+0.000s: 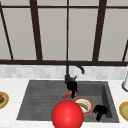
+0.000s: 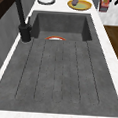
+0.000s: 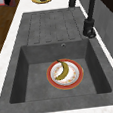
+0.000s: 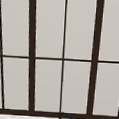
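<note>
The plate [image 1: 85,105] with its banana [image 3: 63,70] lay flat on the floor of the sink [image 1: 45,100] basin, so neither hand bore its weight. The left hand [image 1: 72,87] hung below the faucet [image 1: 72,71], fingers curled down onto a small reddish object [image 1: 67,95]. The right hand [image 1: 100,111] hovered just right of the plate, fingers curled, gripping nothing, with a red ball [image 1: 67,114] nearest the camera.

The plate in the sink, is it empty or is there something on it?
Not empty. The red-rimmed plate lies flat on the floor of the sink basin with a banana on it.
</note>
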`<state>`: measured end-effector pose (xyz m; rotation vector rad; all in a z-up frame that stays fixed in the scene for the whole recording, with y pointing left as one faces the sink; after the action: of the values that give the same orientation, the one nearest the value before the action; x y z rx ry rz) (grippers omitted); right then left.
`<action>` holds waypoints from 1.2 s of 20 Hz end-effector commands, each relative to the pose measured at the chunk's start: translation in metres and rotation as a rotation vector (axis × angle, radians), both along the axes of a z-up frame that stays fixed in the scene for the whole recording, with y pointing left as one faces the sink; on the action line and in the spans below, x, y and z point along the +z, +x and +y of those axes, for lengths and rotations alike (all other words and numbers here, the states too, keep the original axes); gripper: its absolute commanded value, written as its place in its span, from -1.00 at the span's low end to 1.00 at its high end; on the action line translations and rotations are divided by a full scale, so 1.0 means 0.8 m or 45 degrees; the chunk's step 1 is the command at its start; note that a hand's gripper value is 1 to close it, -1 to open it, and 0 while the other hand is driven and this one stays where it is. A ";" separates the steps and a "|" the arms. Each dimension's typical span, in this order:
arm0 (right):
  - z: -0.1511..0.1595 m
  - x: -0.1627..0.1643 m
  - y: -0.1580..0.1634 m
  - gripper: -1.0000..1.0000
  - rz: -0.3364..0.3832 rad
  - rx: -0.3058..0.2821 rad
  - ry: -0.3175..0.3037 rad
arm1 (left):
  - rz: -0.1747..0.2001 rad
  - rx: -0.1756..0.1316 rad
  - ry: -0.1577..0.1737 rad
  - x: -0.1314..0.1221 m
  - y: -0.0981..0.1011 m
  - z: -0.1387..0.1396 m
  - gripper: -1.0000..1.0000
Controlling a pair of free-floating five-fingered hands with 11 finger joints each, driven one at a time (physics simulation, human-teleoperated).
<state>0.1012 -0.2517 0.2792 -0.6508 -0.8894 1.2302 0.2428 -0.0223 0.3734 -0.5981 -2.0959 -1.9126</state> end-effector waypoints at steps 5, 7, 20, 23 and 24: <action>0.000 0.000 0.000 0.00 0.000 0.000 0.000 | -0.078 -0.077 0.013 -0.008 0.011 -0.042 1.00; 0.000 0.000 0.000 0.00 0.000 0.000 0.000 | -0.080 -0.076 0.015 -0.011 0.014 -0.053 1.00; 0.000 0.000 0.000 0.00 0.000 0.000 0.000 | -0.086 -0.109 0.041 -0.114 0.046 -0.130 1.00; 0.000 0.000 0.000 0.00 0.000 0.000 0.000 | -0.099 -0.133 0.026 -0.144 0.046 -0.138 1.00; 0.000 0.000 0.000 0.00 0.000 0.000 0.000 | -0.101 -0.138 0.023 -0.154 0.046 -0.141 1.00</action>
<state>0.1012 -0.2517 0.2792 -0.6508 -0.8894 1.2302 0.2791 -0.1293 0.2714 -0.5723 -2.1137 -1.9353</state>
